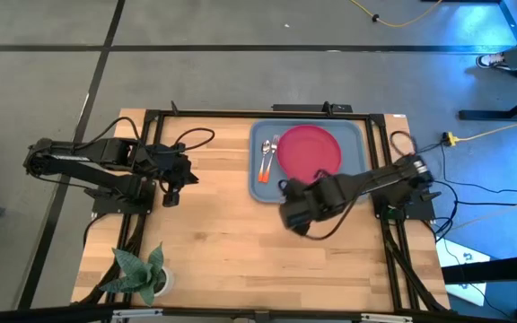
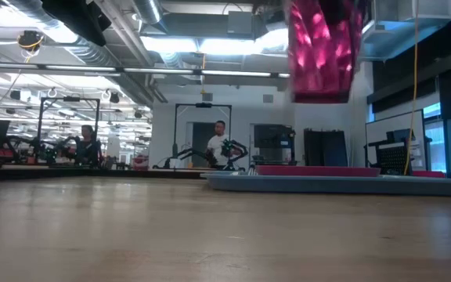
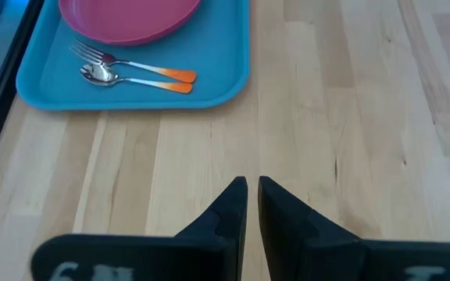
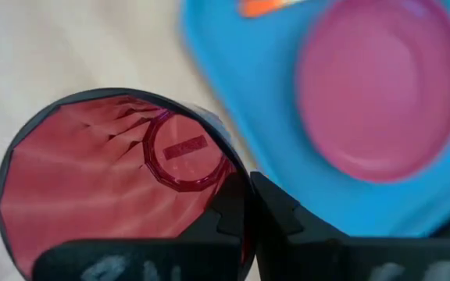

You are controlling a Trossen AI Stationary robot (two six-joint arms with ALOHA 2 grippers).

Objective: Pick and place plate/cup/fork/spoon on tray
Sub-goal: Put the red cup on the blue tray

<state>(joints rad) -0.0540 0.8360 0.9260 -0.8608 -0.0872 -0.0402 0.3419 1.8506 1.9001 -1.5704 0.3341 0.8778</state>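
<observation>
The blue tray [image 1: 260, 184] lies at the table's far right. On it are the pink-red plate [image 1: 309, 151] and, left of the plate, the fork [image 3: 123, 61] and the spoon [image 3: 131, 78], lying side by side. My right gripper [image 1: 293, 215] is just off the middle of the tray's near edge, shut on the dark red cup [image 4: 116, 187]. In the low view the cup [image 2: 323, 47] is high above the table. My left gripper [image 3: 252, 195] is shut and empty over bare wood at the table's left. My right gripper holds the cup by its rim [image 4: 226, 168]. The wall is pinched between the two fingers, one finger [image 4: 229, 215] inside the cup and the other outside. The fingers come from above, pointing down. The cup hangs upright, mouth up, lifted clear of the table.
A small potted plant [image 1: 142, 269] stands at the table's near-left corner. Bare wood lies between the two arms and along the near edge. Cables run beside the tray's right edge [image 1: 402, 144]. People show in the room behind the table [image 2: 221, 145].
</observation>
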